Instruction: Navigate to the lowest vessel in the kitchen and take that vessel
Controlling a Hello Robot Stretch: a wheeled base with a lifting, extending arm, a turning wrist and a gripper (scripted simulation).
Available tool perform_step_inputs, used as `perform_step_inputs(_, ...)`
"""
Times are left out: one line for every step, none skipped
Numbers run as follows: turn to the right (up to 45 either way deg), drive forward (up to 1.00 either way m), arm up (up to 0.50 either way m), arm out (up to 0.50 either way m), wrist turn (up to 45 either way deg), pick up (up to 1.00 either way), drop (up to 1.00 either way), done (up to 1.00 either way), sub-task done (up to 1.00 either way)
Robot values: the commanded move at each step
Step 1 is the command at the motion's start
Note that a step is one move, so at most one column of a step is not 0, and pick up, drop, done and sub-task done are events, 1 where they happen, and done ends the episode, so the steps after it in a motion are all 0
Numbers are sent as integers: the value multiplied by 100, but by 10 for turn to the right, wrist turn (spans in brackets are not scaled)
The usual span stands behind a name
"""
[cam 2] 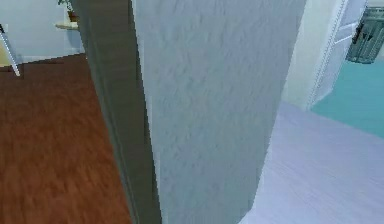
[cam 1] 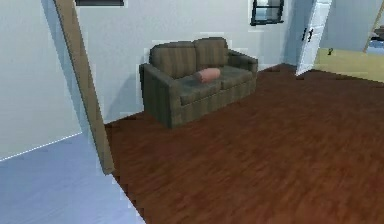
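No vessel or kitchen counter can be made out from here. In the forward view a dark wood floor spreads ahead, with a grey-green two-seat sofa against the far wall and a pink cushion on its seat. In the arm side view a pale textured wall end stands very close, with a dark door-frame edge on its left.
A brown door-frame post leans through the forward view's left, with pale bluish floor beside it. An open white door and a lit yellowish floor lie at far right. The arm side view's right holds pale floor and a teal floor past a white frame.
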Motion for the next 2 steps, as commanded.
perform_step_inputs(0,5,0,0,0,0,0,0,0)
perform_step_inputs(30,0,0,0,0,0,0,0,0)
